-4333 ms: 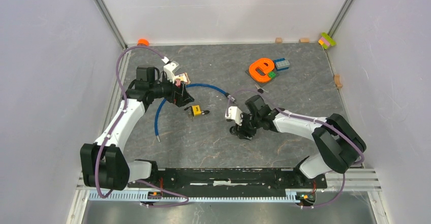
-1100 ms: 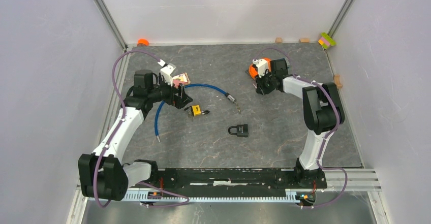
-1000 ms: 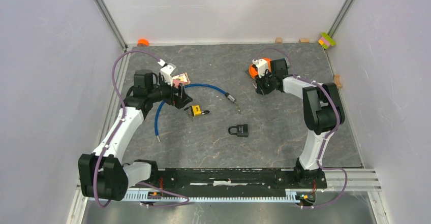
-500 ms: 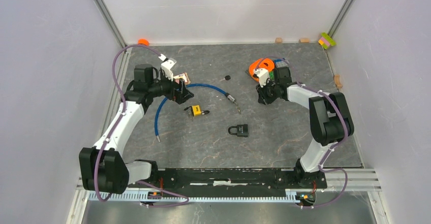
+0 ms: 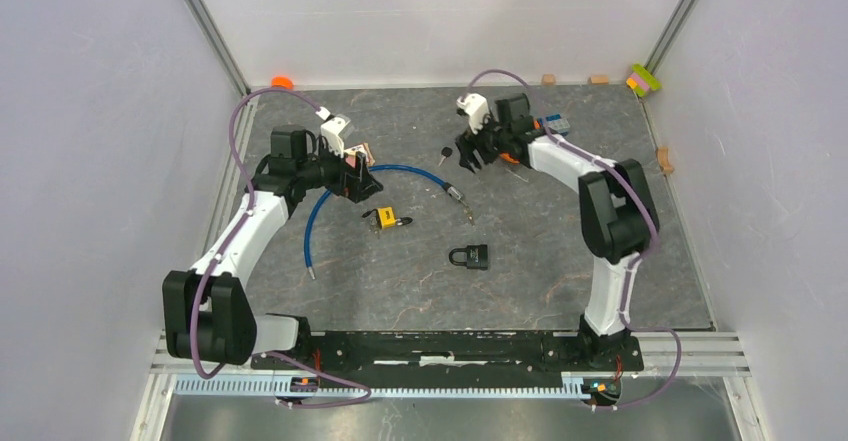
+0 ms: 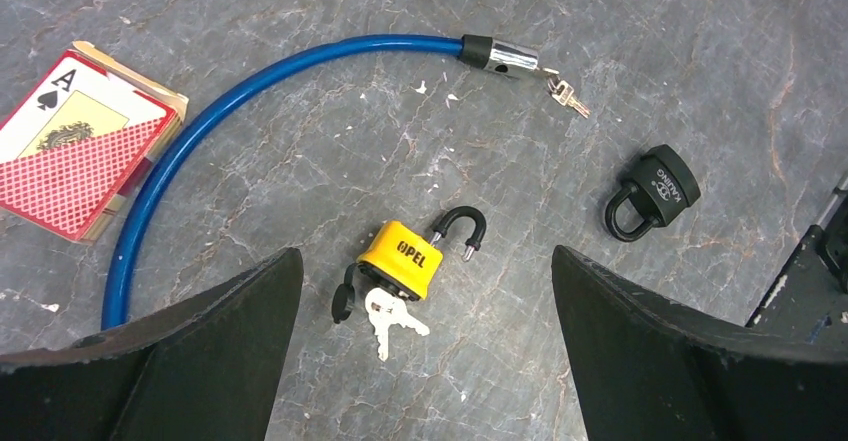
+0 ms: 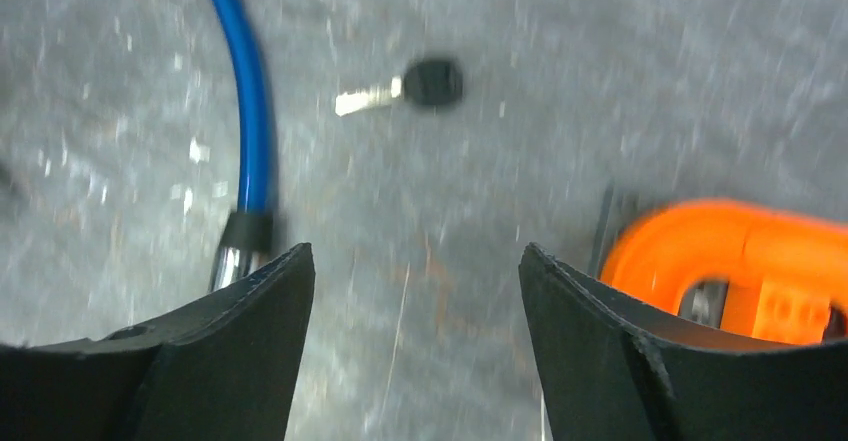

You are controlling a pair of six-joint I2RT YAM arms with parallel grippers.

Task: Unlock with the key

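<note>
Lettering shows best in the left wrist view, where the yellow padlock (image 6: 400, 259) at lower centre carries black letters "PEL" after a round mark. Its shackle is swung open, and a bunch of keys (image 6: 385, 316) hangs from its underside. To the right lies the black padlock (image 6: 650, 191), shackle closed, with white lettering that seems to begin "KA" but is too small to read in full. At the left edge sits a playing-card box (image 6: 85, 146) printed with an "A" and a spade above a red patterned back. A blue cable lock (image 6: 250, 91) arcs from beside the box across the top of the frame, and small keys (image 6: 565, 94) stick out of its metal end. The left gripper (image 6: 425, 256) hangs over the yellow padlock, fingers spread wide and holding nothing. In the blurred right wrist view, the loose key (image 7: 415, 86), black-headed with a silver blade, lies flat on the grey stone-patterned table (image 7: 450, 291) near the top centre of the frame. It sits just right of the blue cable. An orange plastic piece (image 7: 700, 251) fills the lower right. The right gripper (image 7: 412, 261) is poised near the key without touching it, its fingers well apart and empty. From above, the key is well apart from the black padlock at mid-frame.
</note>
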